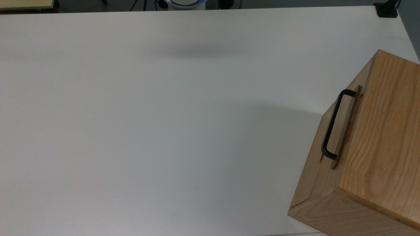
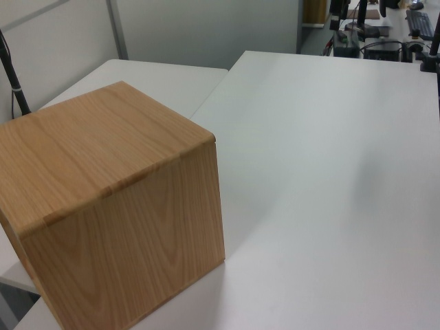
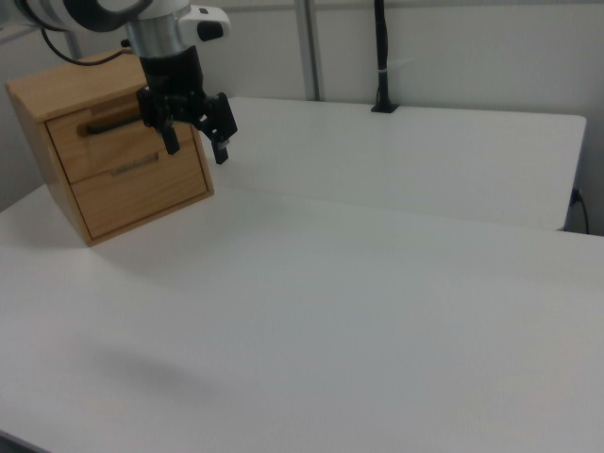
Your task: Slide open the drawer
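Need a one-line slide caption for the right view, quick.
Open pincer hangs in front of the closed drawer and its black bar handle, wooden cabinet on white table.

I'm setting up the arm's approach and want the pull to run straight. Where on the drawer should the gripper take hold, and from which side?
Grip the black bar handle near its middle, coming from the open table in front of the drawer. The bar stands off the front panel, so one finger can slip behind it. The gripper hangs open in front of it.

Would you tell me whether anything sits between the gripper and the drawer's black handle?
Nothing: in the right view the open gripper hangs just in front of the drawer, with only air before its handle.
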